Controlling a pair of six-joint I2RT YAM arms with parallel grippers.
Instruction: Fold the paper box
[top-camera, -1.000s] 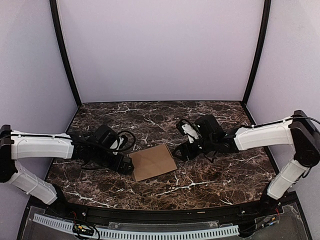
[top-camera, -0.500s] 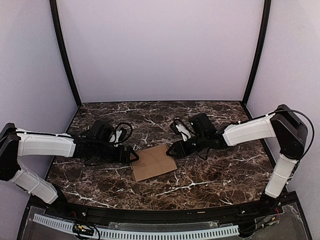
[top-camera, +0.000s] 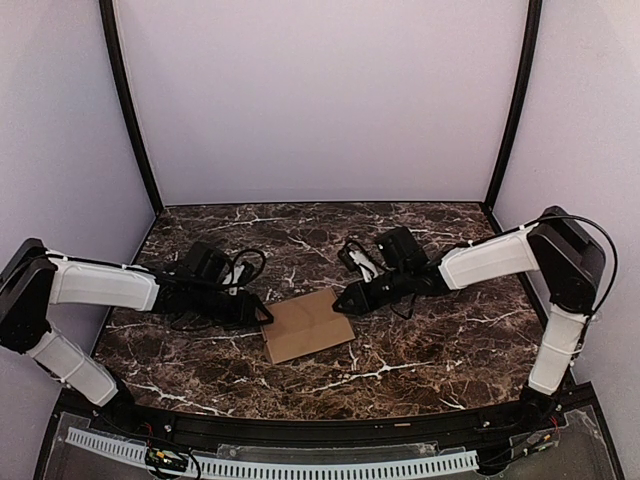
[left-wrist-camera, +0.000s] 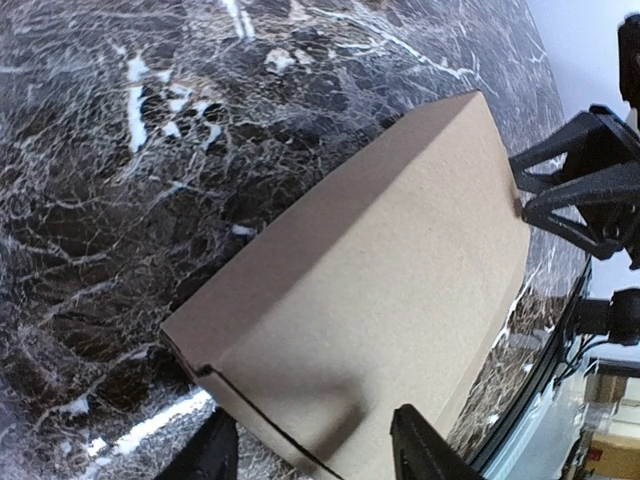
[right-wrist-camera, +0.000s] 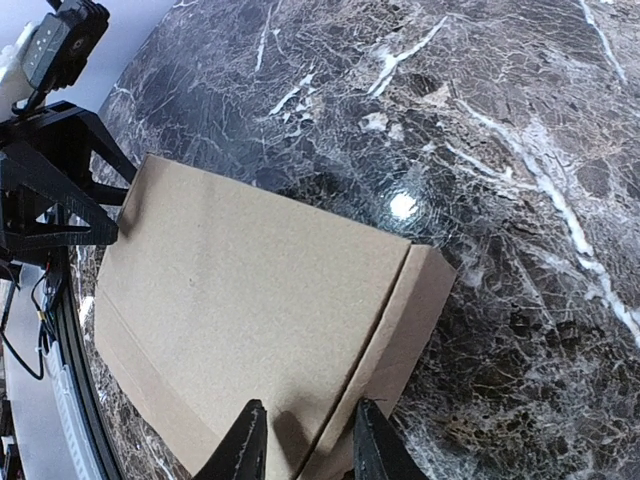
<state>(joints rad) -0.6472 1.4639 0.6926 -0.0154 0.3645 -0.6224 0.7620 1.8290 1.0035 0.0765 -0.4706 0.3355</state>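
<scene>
Two grippers flanked one box when you stopped here. On the left, your left gripper (top-camera: 262, 313) lay low over the table (top-camera: 430, 350), its tips at the left edge of the box (top-camera: 308, 325). From its wrist camera the two fingers (left-wrist-camera: 212, 452) stood well apart, unclenched, with the near corner of the box (left-wrist-camera: 380, 290) lying between and under them. Whether they touched the cardboard I could not tell.

The box lay in the middle of the table, folded shut (plain brown, slightly skewed to the table's edge), between your two grippers.

On the right, your right gripper (top-camera: 345, 302) reached in from the right side and met the box's far right corner. Its wrist camera showed the fingers (right-wrist-camera: 248, 440) parted too, gripping nothing, hanging over the near edge of the box (right-wrist-camera: 250, 300) beside a narrow folded flap (right-wrist-camera: 385, 330). Across the cardboard in that view, the left gripper (right-wrist-camera: 60, 200) sat at the opposite edge.
</scene>
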